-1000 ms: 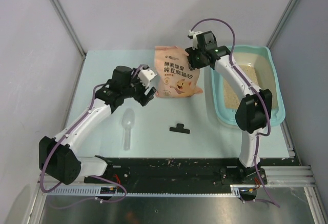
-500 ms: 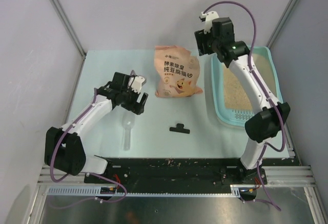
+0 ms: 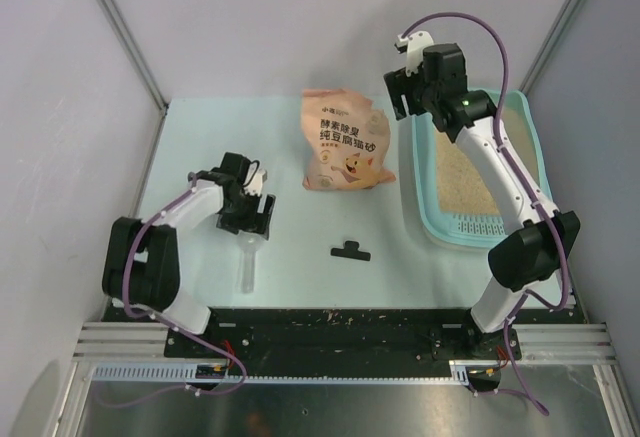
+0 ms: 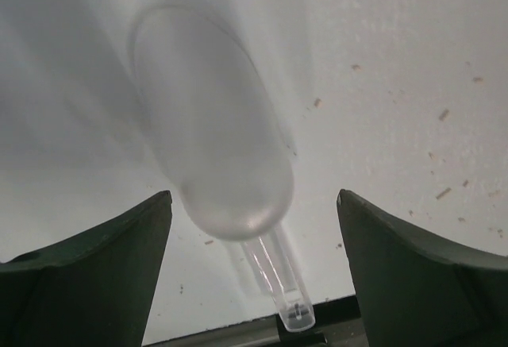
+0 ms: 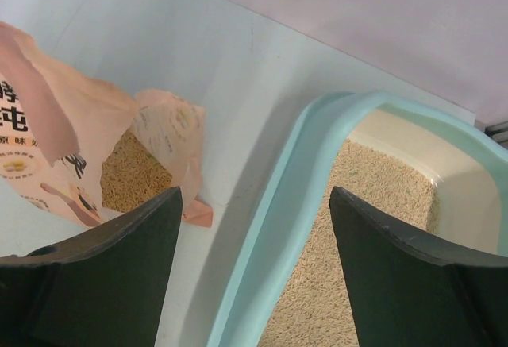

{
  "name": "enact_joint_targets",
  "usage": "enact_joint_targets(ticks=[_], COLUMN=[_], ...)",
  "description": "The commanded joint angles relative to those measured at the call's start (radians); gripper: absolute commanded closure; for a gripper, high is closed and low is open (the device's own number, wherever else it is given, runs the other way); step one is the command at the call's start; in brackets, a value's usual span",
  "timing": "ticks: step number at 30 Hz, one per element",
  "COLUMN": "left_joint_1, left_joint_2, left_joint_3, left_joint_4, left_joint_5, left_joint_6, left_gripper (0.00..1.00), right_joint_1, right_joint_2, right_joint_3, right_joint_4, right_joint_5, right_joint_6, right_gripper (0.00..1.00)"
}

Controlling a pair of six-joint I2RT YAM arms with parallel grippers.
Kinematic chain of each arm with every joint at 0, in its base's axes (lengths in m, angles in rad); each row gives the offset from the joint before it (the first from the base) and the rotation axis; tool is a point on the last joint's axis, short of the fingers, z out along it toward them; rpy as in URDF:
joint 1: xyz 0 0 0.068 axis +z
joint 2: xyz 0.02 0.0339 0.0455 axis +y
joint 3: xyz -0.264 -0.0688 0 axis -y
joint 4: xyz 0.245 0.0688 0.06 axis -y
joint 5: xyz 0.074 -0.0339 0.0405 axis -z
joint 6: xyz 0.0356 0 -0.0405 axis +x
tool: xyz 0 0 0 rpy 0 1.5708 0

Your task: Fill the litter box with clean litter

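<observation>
**Both grippers open, litter already in the box**

On my far left, the left gripper (image 3: 250,219) hangs low over the pale table (image 3: 200,137). Its jaws stand wide apart and hold nothing. In the left wrist view, its two dark fingers (image 4: 87,275) sit on either side of the clear plastic scoop (image 4: 210,133), where the bowl narrows into the handle, and I see a gap on both sides. The scoop lies flat, and in the top view its handle (image 3: 246,269) points toward the arm bases. A few stray grains (image 4: 357,67) dot the table beside it.

Toward the middle, a small black T-shaped piece (image 3: 350,250) lies alone near the front edge. Behind it lies the peach-pink litter bag (image 3: 345,142) with the cartoon cat. The right wrist view shows the bag's mouth (image 5: 131,172) open, with beige granules inside.

The right gripper (image 3: 403,92) is raised above the far left corner of the litter box (image 3: 417,182), between the bag and the box. Its jaws are spread with nothing between them; through the gap I see table, teal rim (image 5: 278,204) and litter.

The litter box sits on the right side of the table, just beside the bag, with its perforated ledge (image 3: 475,225) at the near end. The clean litter (image 3: 455,182) covers its floor as a sandy layer.
</observation>
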Motion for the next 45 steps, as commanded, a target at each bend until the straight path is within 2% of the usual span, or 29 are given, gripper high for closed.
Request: enact_joint_targets(ticks=[1, 6, 12, 17, 19, 23, 25, 26, 28, 29, 31, 32, 34, 35, 37, 40, 41, 45], left_joint_1=[0.029, 0.033, 0.033, 0.033, 0.032, 0.033, 0.033, 0.033, 0.032, 0.033, 0.035, 0.038, 0.055, 0.064, 0.098, 0.148, 0.158, 0.179], left_joint_2=[0.073, 0.168, 0.199, 0.207, 0.215, 0.21, 0.199, 0.193, 0.173, 0.164, 0.123, 0.107, 0.083, 0.081, 0.061, 0.043, 0.046, 0.069], left_joint_3=[0.08, 0.132, 0.085, 0.028, 0.029, 0.068, 0.071, 0.071, 0.065, 0.066, 0.088, 0.098, 0.15, 0.17, 0.216, 0.31, 0.345, 0.531], left_joint_4=[-0.002, -0.002, -0.008, -0.019, -0.017, -0.019, -0.017, -0.017, -0.019, -0.02, -0.034, -0.037, -0.054, -0.076, -0.082, -0.08, -0.079, -0.056], left_joint_5=[-0.018, 0.025, 0.036, 0.01, 0.014, 0.023, 0.037, 0.046, 0.072, 0.083, 0.108, 0.132, 0.215, 0.287, 0.333, 0.492, 0.575, 0.721], left_joint_6=[-0.08, -0.083, -0.102, -0.105, -0.099, -0.072, -0.069, -0.068, -0.069, -0.065, -0.043, -0.033, 0.015, 0.024, 0.021, -0.008, -0.026, -0.075], left_gripper=[0.11, 0.16, 0.26, 0.24, 0.27, 0.47, 0.53, 0.58, 0.62, 0.69, 0.77, 0.83, 0.91, 0.99, 1.0, 1.0, 1.0, 1.0], right_joint_1=[0.02, 0.022, 0.014, 0.012, 0.014, 0.019, 0.02, 0.022, 0.023, 0.026, 0.028, 0.031, 0.031, 0.034, 0.034, 0.034, 0.035, 0.035], right_joint_2=[-0.056, -0.093, -0.119, -0.114, -0.111, -0.104, -0.1, -0.097, -0.094, -0.09, -0.091, -0.088, -0.087, -0.085, -0.085, -0.093, -0.094, -0.114], right_joint_3=[-0.009, -0.049, -0.075, -0.066, -0.065, -0.063, -0.062, -0.06, -0.057, -0.056, -0.051, -0.049, -0.046, -0.043, -0.036, -0.036, -0.037, -0.081], right_joint_4=[0.031, 0.034, 0.037, 0.041, 0.041, 0.041, 0.038, 0.038, 0.037, 0.035, 0.031, 0.031, 0.02, 0.012, -0.005, -0.029, -0.029, 0.052], right_joint_5=[-0.006, 0.002, 0.011, 0.008, 0.0, -0.008, -0.011, -0.012, -0.012, -0.014, -0.015, -0.018, -0.025, -0.031, -0.054, -0.158, -0.237, -0.478], right_joint_6=[-0.036, -0.05, -0.057, -0.057, -0.054, -0.054, -0.054, -0.054, -0.056, -0.057, -0.062, -0.063, -0.07, -0.071, -0.067, -0.042, -0.033, 0.03], right_gripper=[0.19, 0.18, 0.17, 0.17, 0.17, 0.17, 0.17, 0.17, 0.17, 0.17, 0.17, 0.17, 0.17, 0.18, 0.17, 0.17, 0.16, 0.13])
